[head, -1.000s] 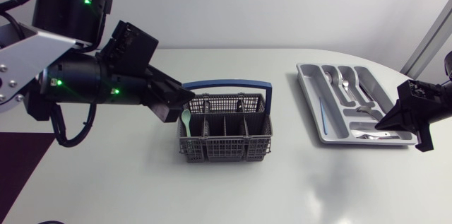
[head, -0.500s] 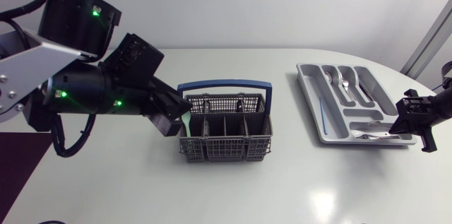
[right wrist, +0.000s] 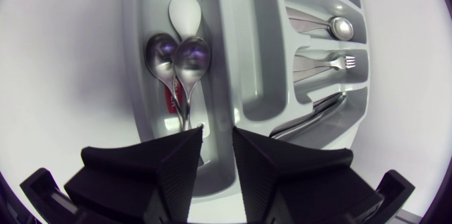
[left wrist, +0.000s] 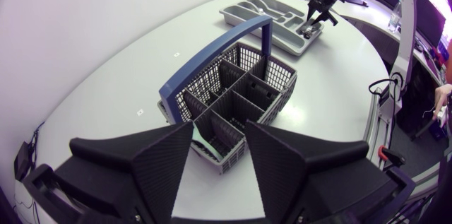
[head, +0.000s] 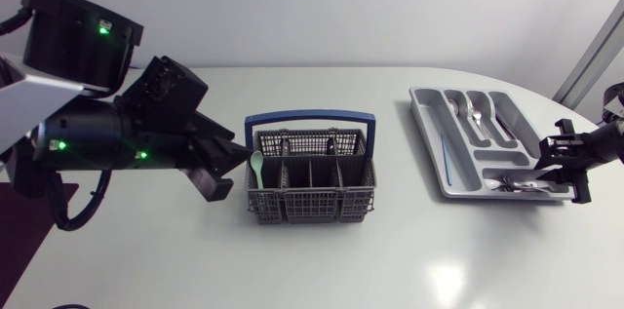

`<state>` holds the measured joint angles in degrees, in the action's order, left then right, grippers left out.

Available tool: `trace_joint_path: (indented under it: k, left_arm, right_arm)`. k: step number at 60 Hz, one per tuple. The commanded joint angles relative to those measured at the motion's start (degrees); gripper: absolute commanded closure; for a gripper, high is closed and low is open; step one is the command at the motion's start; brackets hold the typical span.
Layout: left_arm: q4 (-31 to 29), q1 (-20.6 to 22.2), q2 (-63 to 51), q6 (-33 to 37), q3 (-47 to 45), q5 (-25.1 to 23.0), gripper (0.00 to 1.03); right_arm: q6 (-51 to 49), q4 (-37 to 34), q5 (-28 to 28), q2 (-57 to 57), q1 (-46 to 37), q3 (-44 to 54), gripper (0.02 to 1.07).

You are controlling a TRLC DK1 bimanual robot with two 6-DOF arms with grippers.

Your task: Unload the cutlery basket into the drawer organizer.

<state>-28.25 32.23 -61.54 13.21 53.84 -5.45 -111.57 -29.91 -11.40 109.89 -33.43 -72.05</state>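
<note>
Left gripper (head: 232, 163): fingers spread wide, nothing between them. It sits mid-left in the head view, tips just beside the left end of the cutlery basket (head: 312, 187). In the left wrist view the same left gripper (left wrist: 219, 131) looks between its fingers at the basket (left wrist: 233, 90), which lies just ahead of them.

Pale green spoon (head: 255, 165): upright in the basket's leftmost compartment, bowl up, standing above the rim. Nearest thing to the fingertips; whether it touches a finger can't be told. No other cutlery seen in the basket.

Blue handle (head: 310, 114) arches over the basket's far side.

Right gripper (right wrist: 217, 155): fingers a narrow gap apart, empty, over one end of the drawer organizer (right wrist: 134, 54). Metal spoons (right wrist: 180, 58) lie in the compartment ahead of it, a fork (right wrist: 332, 61) further across. In the head view, the organizer (head: 426, 143) is at the right, well apart from the basket.

Step in hand, as I judge it: releasing cutlery into the organizer with the right gripper. To take the green spoon, bracket the part showing above the rim, not the mesh wall. Close squarely. Lift straight up until the handle end clears the compartment, or the light basket may drag or tip. Keep off the blue handle.
</note>
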Motion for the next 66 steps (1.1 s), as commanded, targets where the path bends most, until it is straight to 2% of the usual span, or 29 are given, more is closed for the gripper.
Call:
trace_joint_path:
  k: [1,11,25,35,42,56,61,66]
  left_arm:
    - [-0.4,-1.11,1.42,1.73,-2.34,0.36,0.49]
    - [-0.31,-1.64,3.0,2.08,-2.78,0.36,0.49]
    - [1.0,-1.38,3.09,1.99,-4.98,0.36,0.5]
    - [4.7,-1.2,3.53,3.22,-7.88,0.36,0.5]
    - [10.76,-1.55,3.79,4.54,-12.98,0.09,0.5]
    - [21.13,-1.64,3.53,7.62,-20.01,0.0,0.5]
    - [23.42,-2.52,3.44,9.29,-21.5,0.0,0.5]
    - [25.88,-2.61,2.74,9.9,-22.64,0.0,0.5]
  right_arm:
    - [1.0,-0.15,-1.17,-4.24,0.38,2.09,0.54]
    - [6.89,-3.14,-3.89,-11.71,1.26,6.31,0.4]
    - [22.71,-12.28,-6.09,-20.24,7.33,9.21,0.21]
    - [34.22,-18.78,-11.89,-28.15,14.27,12.2,0.21]
    - [42.05,-17.64,-12.95,-36.15,22.71,17.21,0.21]
    - [59.98,-13.42,-12.51,-44.41,41.87,20.64,0.21]
    - [65.07,-9.64,-10.57,-46.08,49.07,21.78,0.21]
    - [67.54,-6.39,-8.64,-46.17,52.94,22.74,0.21]
